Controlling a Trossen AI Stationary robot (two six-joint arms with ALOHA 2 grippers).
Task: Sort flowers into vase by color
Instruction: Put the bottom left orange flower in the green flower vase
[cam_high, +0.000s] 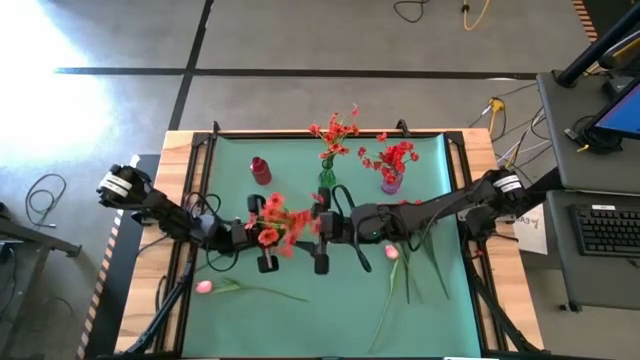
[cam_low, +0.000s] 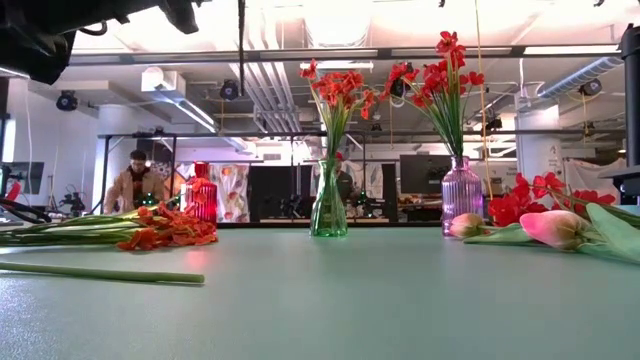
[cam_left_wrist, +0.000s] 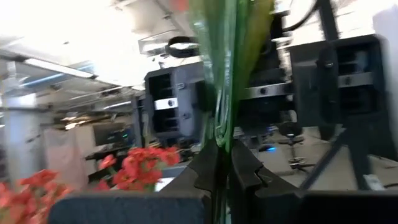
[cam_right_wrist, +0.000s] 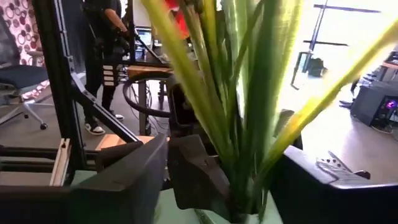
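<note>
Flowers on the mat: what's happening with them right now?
Both arms meet mid-table over an orange-red flower bunch. The left tool is shut on its green stems, and the right tool has those stems between its fingers, apparently a handover. The green vase and purple vase already hold red flowers; a pink bud lies loose.

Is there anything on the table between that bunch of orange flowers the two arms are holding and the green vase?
Nothing visible. From above, the orange flowers sit between the left gripper and the right gripper, and bare mat separates them from the green vase. The red vase stands off to one side.
</note>
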